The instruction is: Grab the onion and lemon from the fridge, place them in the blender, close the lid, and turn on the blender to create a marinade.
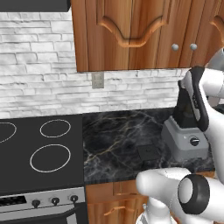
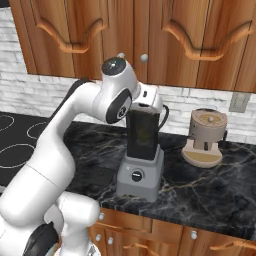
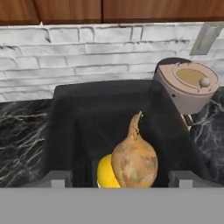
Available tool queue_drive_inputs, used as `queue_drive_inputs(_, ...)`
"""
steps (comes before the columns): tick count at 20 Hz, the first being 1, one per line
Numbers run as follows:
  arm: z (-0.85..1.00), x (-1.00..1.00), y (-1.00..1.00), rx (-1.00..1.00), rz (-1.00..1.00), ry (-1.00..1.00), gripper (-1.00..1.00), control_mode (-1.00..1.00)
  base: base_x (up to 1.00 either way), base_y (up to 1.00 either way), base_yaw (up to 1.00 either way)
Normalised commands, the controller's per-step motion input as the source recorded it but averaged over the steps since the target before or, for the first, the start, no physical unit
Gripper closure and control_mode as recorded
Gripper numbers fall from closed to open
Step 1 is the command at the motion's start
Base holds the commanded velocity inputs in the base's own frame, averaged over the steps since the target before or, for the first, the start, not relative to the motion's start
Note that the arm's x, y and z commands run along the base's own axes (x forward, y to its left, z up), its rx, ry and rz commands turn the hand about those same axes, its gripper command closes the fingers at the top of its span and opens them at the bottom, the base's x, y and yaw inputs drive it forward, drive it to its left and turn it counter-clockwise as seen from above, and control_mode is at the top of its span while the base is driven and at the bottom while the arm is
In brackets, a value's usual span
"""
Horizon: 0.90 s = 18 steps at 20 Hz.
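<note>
Tan-brown onion [image 3: 134, 158] is seen resting on the lemon [image 3: 107, 172] inside the dark blender [image 2: 141, 155] jar on the marble desk [image 1: 118, 144] | hand [image 3: 120, 178] is held above the jar mouth, jaws spread wide, nothing gripped, onion judged released | lid not yet closed

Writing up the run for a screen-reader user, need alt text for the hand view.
Looking down into the open dark blender jar, the tan onion rests on the yellow lemon inside it. Behind stands a round beige appliance on the black marble counter, before a white brick wall.
</note>
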Motion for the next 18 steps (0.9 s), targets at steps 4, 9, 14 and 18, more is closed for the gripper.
queue_drive_inputs(4,0.00,-0.92,0.86,0.00,0.00,0.00,-1.00,-1.00,0.00,0.00,0.00)
queue_drive_inputs(9,0.00,-0.77,0.86,0.00,0.00,0.05,-1.00,-1.00,0.00,0.00,0.00)
queue_drive_inputs(14,0.00,-0.50,0.80,0.00,0.00,0.18,-1.00,-1.00,0.00,0.00,0.00)
queue_drive_inputs(18,0.15,-0.52,0.46,0.01,0.00,0.08,-1.00,-1.00,0.00,0.00,0.00)
